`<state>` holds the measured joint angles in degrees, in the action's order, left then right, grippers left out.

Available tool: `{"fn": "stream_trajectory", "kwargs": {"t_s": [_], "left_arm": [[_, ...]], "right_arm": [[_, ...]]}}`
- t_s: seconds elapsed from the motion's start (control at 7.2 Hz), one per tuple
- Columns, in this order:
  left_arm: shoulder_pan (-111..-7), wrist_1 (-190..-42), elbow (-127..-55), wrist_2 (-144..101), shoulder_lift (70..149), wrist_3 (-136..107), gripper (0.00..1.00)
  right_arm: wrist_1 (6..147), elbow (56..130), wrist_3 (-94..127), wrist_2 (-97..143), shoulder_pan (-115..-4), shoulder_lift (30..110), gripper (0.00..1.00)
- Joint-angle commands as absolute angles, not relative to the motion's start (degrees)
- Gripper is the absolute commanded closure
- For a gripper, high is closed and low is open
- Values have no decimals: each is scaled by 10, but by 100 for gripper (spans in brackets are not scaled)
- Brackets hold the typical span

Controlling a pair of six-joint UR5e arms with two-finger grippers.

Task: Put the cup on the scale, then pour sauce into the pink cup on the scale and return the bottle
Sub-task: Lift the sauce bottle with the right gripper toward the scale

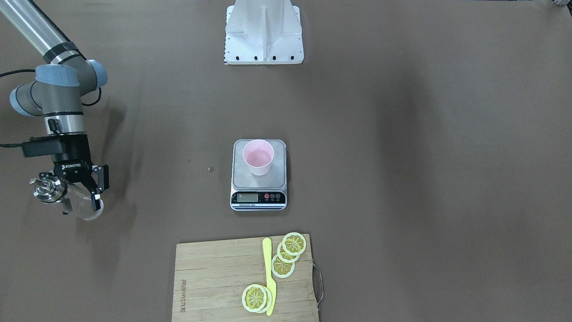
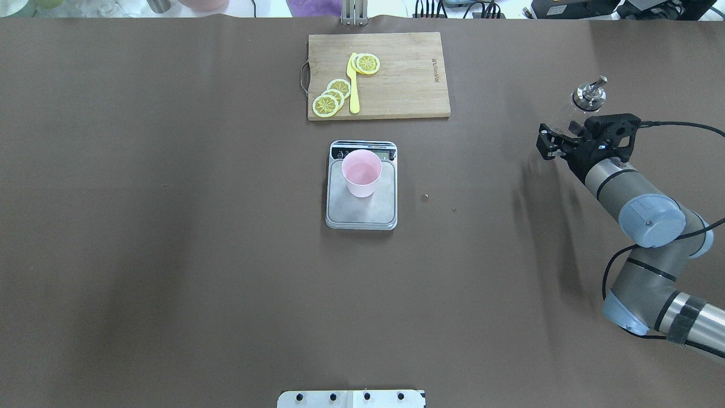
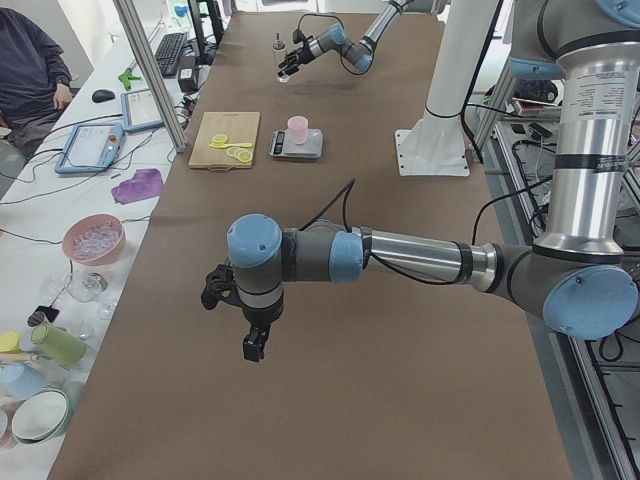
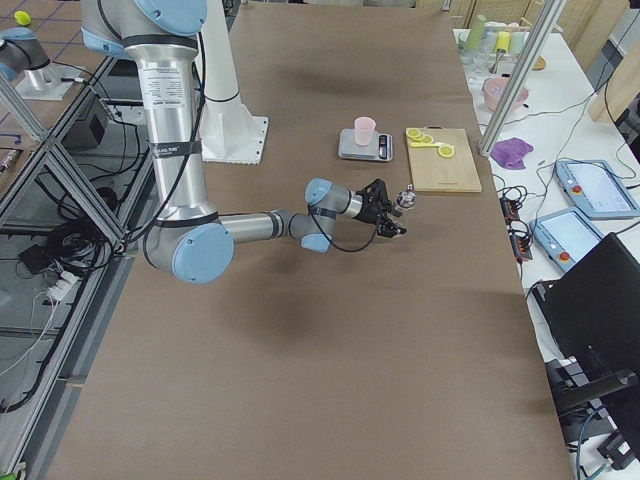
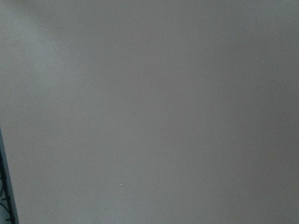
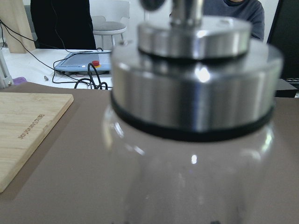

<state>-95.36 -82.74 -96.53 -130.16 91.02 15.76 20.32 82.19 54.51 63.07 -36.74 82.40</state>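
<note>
Our glass bottle (image 6: 194, 107), held tight by our right gripper (image 1: 82, 201) at the front view's left edge, could tip if we let go before it stands flat.

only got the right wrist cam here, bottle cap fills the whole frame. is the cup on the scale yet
Observer: Yes, the cup stands upright on the platform of the scale.
Operator: how far is the bottle from it
Observer: Well off to the robot's right. The right gripper has a finger on either side of the bottle, which looks roughly upright.
Operator: and the left arm
Observer: The left gripper hangs over the table, far from the scale. I cannot tell whether it is open or shut.
</note>
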Motion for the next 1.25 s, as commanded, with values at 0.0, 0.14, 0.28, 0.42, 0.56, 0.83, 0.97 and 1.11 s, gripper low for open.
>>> {"fn": "stream_trajectory", "kwargs": {"t_s": [0.0,0.14,0.28,0.42,0.56,0.83,0.97,1.11], "left_arm": [[-954,-826,-962,-1302,910,157,2],[-954,-828,-962,-1302,901,157,2],[-954,-828,-962,-1302,901,157,2],[-954,-827,-962,-1301,901,157,2],[-954,-826,-964,-1302,900,157,2],[-954,-829,-971,-1315,890,112,2],[-954,-829,-979,-1331,888,86,2],[-954,-829,-979,-1331,889,84,2]], "right_arm": [[245,870,484,581,-337,824,100],[257,874,483,571,-323,821,100],[321,898,483,561,-316,812,100],[420,946,489,542,-309,810,100],[515,994,493,541,-306,810,100],[588,1033,496,528,-297,809,100],[601,1034,496,521,-294,807,100],[632,1035,496,514,-292,789,100]]}}
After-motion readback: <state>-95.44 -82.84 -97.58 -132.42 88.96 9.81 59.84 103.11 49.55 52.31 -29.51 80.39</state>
